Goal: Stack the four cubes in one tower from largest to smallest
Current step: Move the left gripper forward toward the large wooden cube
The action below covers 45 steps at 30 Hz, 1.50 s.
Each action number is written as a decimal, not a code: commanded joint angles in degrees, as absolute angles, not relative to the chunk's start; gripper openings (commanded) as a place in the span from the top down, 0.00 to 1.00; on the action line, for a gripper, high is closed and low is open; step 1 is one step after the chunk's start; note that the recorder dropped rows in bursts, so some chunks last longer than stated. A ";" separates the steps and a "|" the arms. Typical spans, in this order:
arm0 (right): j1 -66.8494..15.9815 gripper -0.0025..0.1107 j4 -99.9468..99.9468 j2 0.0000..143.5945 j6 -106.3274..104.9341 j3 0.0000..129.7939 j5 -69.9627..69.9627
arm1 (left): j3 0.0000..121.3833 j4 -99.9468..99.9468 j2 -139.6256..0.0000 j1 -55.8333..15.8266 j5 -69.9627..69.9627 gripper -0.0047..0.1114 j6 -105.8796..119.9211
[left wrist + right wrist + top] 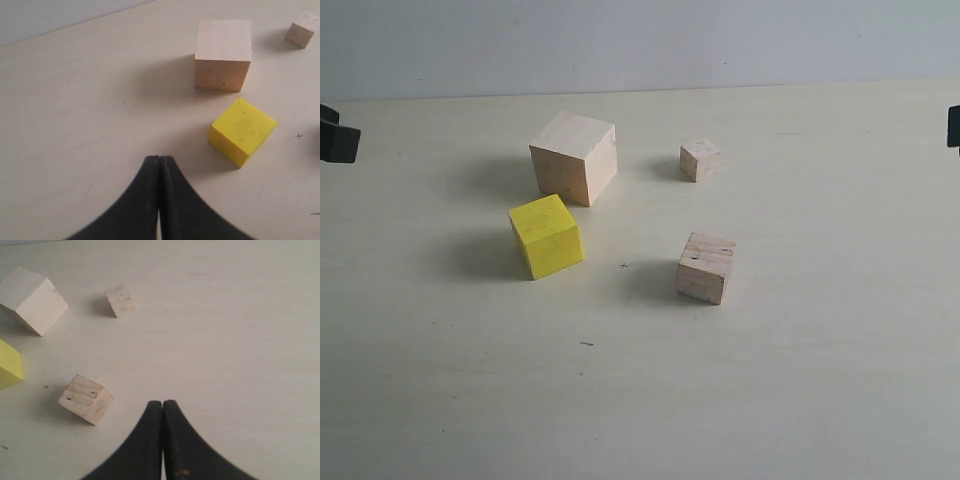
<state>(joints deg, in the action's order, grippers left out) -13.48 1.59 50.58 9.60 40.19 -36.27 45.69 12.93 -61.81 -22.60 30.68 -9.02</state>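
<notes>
Four cubes stand apart on the pale table (pixel 470 400), none stacked. The largest pale wood cube (pixel 574 157) (pixel 223 54) (pixel 32 299) is at the back middle. Just in front of it sits the yellow cube (pixel 546 236) (pixel 243 130) (pixel 9 371). The grooved wood cube (pixel 706 267) (pixel 86 398) is to the right front. The smallest pale cube (pixel 700 159) (pixel 303 29) (pixel 120 299) is at the back right. My left gripper (pixel 159 159) (pixel 336 136) is shut and empty at the far left edge. My right gripper (pixel 163 403) (pixel 954 126) is shut and empty at the far right edge.
A small cross mark (pixel 624 266) lies on the table between the yellow and grooved cubes. A plain grey wall (pixel 640 40) runs behind the table's back edge.
</notes>
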 commanded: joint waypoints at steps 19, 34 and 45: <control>-13.72 0.98 1.41 50.77 9.20 40.37 -28.21 | 46.54 11.58 -74.40 -22.97 24.70 0.87 -11.76; -13.72 0.98 13.81 65.26 3.27 40.37 -29.71 | 66.76 11.48 -94.65 -22.97 18.12 0.42 -19.59; -13.72 0.98 14.58 65.39 2.36 40.37 -29.85 | 91.21 9.79 -114.57 -22.97 24.96 0.43 -23.13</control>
